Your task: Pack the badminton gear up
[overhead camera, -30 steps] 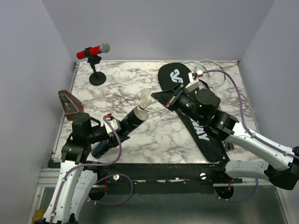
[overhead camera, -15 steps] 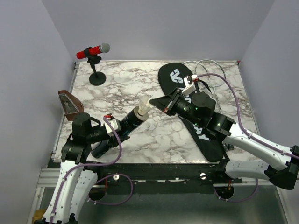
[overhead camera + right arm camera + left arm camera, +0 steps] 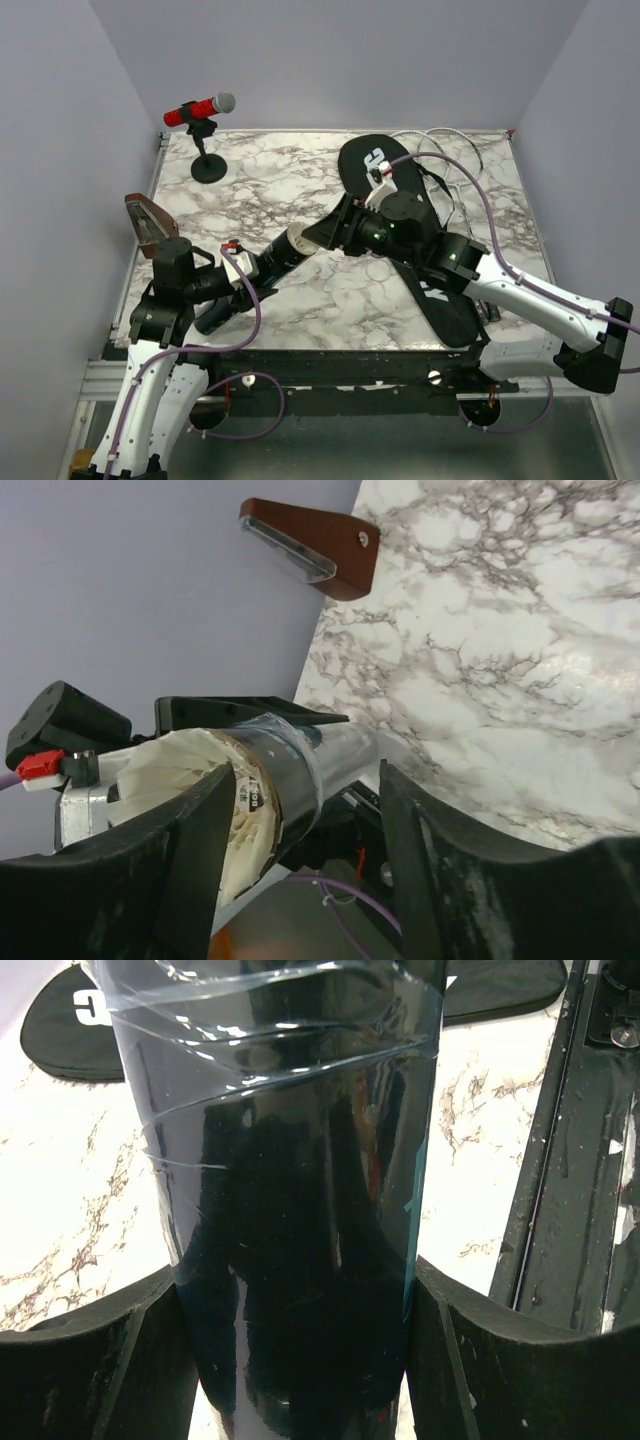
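The marble worktop [image 3: 300, 190] carries the long black bag [image 3: 452, 312], lying aslant on its right half, partly under the right arm. White letters "AY" show near its lower end and a white logo marks its rounded head; the rest of the lettering is hidden. The black tube [image 3: 272, 260] is held on a tilt over the near left of the worktop, its open end toward the middle. The left gripper [image 3: 300, 1300] clamps the tube's lower part, one finger pressed to each side. The right gripper [image 3: 305, 780] stands spread at the tube's mouth, one finger on either side of the rim, gripping nothing. A white shuttlecock [image 3: 160, 775] sits in that mouth, feathers showing. A label by the rim is too small to read.
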Controlling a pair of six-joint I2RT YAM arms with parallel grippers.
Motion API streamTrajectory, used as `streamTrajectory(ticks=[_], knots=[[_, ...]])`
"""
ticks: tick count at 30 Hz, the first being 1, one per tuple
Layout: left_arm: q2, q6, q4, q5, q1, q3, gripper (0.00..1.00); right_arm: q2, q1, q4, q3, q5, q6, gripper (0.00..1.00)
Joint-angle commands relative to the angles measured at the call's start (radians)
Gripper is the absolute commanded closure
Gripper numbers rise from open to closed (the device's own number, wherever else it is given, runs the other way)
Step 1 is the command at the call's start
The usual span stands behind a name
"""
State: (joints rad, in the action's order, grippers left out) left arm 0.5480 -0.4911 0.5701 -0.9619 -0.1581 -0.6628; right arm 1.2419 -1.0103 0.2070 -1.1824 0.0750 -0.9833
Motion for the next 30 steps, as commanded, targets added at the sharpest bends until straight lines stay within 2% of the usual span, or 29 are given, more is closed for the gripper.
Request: streamTrajectory(ticks=[1, 4, 7, 15, 24, 30], knots=[[-0.006, -0.052, 0.011, -0.038, 0.003, -0.035, 0.68, -0.076, -0.008, 0.216, -0.103, 0.097, 0.116, 0.31], [-0.008, -0.075, 0.031, -0.052, 0.003, -0.035, 0.68, -0.102, -0.007, 0.259, -0.141, 0.115, 0.155, 0.27], [0.000, -0.102, 0.059, -0.072, 0.003, -0.046, 0.68, -0.069, -0.007, 0.313, -0.209, 0.097, 0.179, 0.29], [-0.010, -0.171, 0.123, -0.075, 0.003, -0.080, 0.67, 0.074, -0.007, 0.416, -0.315, -0.035, 0.267, 0.30], [-0.010, -0.199, 0.151, -0.084, 0.003, -0.089, 0.67, 0.108, -0.008, 0.439, -0.336, -0.162, 0.321, 0.30], [-0.016, -0.208, 0.163, -0.081, 0.003, -0.086, 0.67, 0.071, -0.007, 0.496, -0.373, -0.104, 0.345, 0.30]])
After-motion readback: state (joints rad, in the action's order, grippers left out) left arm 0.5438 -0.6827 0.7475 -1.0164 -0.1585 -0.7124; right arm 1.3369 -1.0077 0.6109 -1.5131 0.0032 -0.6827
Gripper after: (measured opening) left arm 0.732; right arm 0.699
